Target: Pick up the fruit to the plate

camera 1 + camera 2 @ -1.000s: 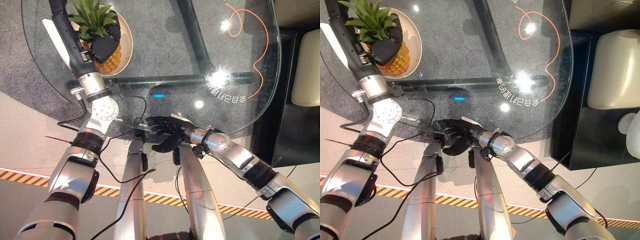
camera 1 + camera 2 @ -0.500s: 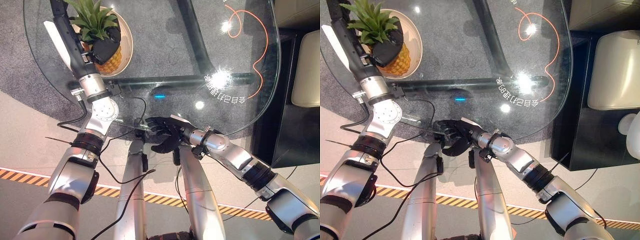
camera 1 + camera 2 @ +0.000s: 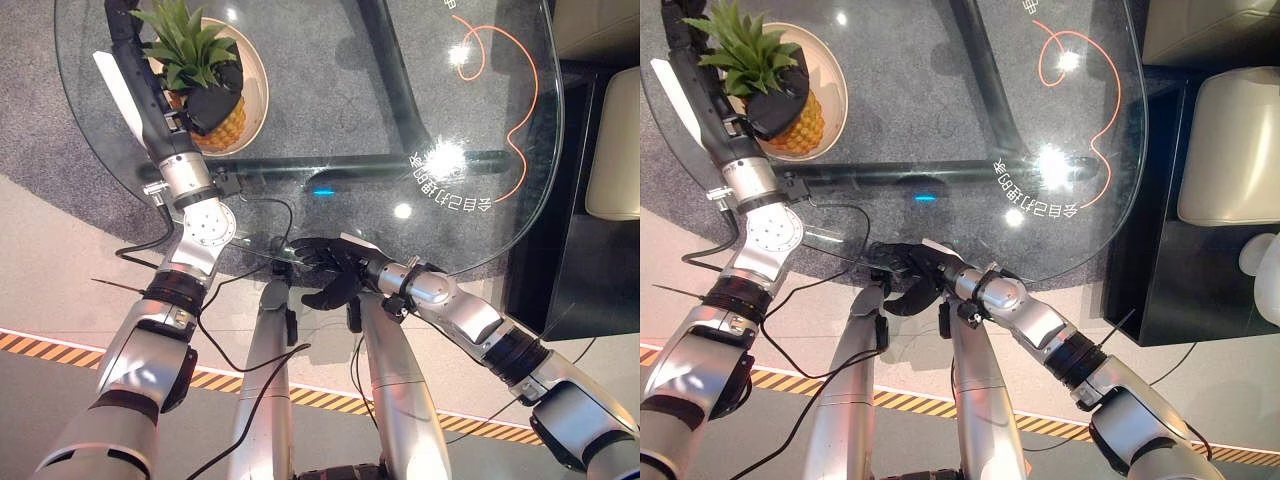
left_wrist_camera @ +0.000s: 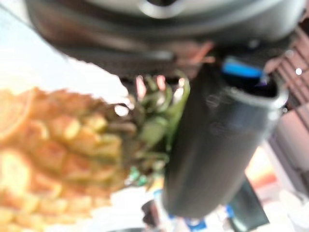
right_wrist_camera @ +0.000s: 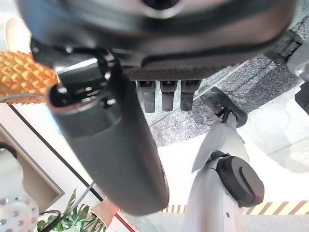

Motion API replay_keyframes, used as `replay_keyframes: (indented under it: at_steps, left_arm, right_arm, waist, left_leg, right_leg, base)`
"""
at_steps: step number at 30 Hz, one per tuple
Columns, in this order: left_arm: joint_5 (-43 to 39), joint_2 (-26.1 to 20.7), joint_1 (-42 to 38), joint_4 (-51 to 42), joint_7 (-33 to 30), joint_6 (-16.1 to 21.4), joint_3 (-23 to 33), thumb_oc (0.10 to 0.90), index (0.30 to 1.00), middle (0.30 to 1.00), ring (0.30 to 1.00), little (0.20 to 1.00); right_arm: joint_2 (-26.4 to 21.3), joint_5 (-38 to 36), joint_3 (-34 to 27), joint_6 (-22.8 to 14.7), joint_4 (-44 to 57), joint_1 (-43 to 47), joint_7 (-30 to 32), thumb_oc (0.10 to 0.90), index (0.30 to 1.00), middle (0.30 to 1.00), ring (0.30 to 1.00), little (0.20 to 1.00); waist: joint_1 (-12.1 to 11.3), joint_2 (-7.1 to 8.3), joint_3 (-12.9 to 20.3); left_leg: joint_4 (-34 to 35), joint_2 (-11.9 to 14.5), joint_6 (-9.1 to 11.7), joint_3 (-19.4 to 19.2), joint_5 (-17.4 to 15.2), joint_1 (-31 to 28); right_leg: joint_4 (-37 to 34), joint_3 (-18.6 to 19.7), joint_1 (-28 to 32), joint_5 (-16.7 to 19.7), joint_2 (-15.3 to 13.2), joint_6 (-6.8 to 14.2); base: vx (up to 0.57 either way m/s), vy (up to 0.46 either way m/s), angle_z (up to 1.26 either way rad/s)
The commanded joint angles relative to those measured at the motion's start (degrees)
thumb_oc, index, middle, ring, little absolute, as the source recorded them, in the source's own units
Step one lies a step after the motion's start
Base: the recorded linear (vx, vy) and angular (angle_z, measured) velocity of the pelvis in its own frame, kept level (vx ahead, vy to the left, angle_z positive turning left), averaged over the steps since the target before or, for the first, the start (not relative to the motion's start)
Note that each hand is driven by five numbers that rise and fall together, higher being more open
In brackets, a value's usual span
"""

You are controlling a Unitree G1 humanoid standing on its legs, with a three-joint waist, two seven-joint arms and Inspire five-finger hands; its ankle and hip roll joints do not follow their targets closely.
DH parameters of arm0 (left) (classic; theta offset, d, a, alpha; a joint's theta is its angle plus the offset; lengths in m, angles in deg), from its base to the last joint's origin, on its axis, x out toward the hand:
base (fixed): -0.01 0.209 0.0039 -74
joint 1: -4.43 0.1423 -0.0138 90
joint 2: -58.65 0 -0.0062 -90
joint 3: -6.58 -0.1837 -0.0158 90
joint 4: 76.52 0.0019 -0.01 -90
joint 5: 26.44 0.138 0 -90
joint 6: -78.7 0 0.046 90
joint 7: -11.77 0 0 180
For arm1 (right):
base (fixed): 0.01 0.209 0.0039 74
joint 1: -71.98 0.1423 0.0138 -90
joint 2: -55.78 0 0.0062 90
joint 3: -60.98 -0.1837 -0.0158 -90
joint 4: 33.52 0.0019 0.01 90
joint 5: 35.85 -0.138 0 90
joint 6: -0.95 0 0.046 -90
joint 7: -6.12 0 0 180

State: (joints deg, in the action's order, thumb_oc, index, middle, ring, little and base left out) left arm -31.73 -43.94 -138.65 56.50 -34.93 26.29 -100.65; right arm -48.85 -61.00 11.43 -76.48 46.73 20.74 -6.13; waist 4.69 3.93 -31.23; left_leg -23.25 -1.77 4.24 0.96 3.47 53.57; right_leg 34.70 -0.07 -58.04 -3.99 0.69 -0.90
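Placement step: the left hand (image 3: 215,95) has its fingers closed around the pineapple (image 3: 222,122), upper left, over the plate (image 3: 254,75). Next comes release, I judge. The right hand (image 3: 330,268), lower centre, rests with fingers relaxed, empty

At the far left of the glass table (image 3: 330,90), the left hand (image 3: 212,97) is gripping the pineapple (image 3: 205,95), which is standing on the round plate (image 3: 252,75). The right hand (image 3: 325,268) is hovering at the table's near edge, fingers loosely spread. An orange line (image 3: 510,100) is curling across the glass at far right.
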Motion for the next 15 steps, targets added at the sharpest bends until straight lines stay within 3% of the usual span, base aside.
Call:
replay_keyframes:
  at_steps: [1, 15]
  left_arm:
    - [-1.81, -1.01, 0.83, -3.21, 0.7, 2.89, 3.4, 0.8, 0.9, 0.9, 0.9, 0.9]
    - [-6.9, -1.18, 3.15, -3.16, 7.15, 2.78, 4.08, 0.8, 0.9, 0.9, 0.9, 0.9]
  right_arm:
    - [2.52, -0.53, -1.29, -4.88, 8.41, -3.01, -0.55, 0.8, 0.9, 0.9, 0.9, 0.9]
    - [2.31, -0.14, -0.93, -6.02, 8.83, -3.73, -0.49, 0.8, 0.9, 0.9, 0.9, 0.9]
  waist:
    - [-0.12, -0.57, 1.43]
    - [-0.77, -0.27, 1.43]
  left_leg:
    - [-3.61, -2.57, -0.45, 0.67, -2.95, -0.89]
    - [-1.13, -1.95, -0.04, 1.36, -1.3, -2.31]
  right_leg:
    - [-8.06, -1.55, 3.95, 3.59, 1.7, 1.78]
    - [-9.23, -2.84, 5.38, 3.61, 2.05, 1.64]
  base:
    - [-0.04, -0.061, 0.04]
    - [-0.03, -0.048, 0.02]
